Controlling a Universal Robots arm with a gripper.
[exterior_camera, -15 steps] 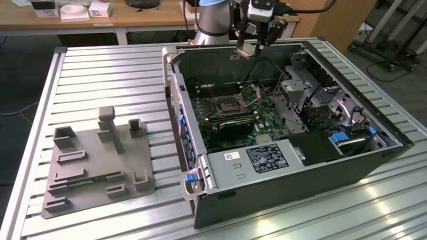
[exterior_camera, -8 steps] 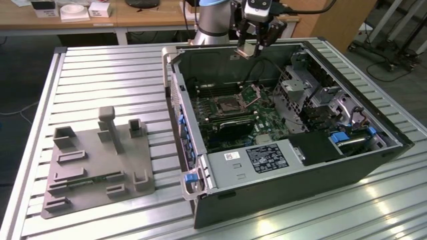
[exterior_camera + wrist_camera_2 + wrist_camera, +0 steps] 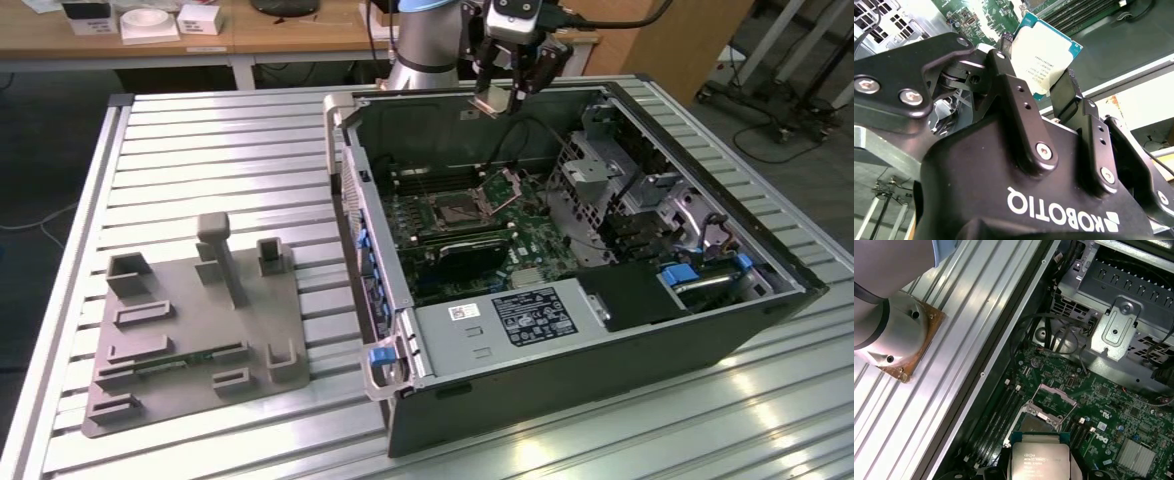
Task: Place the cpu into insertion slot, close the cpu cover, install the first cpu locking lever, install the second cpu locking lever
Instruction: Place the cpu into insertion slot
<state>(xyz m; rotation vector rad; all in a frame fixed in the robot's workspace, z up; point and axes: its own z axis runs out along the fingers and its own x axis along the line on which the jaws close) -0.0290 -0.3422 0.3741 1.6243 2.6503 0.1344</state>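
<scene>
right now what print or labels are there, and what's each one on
gripper body: large white maker's lettering, upside down in the second wrist view
cpu, held in the gripper: rows of fine print, too small to read
dark label inside the computer case: white print, too small to read

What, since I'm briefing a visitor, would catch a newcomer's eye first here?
The gripper, shut on the cpu, hovers above the open computer case. Inside, on the green board, the cpu cover is swung open beside the insertion slot.
</scene>
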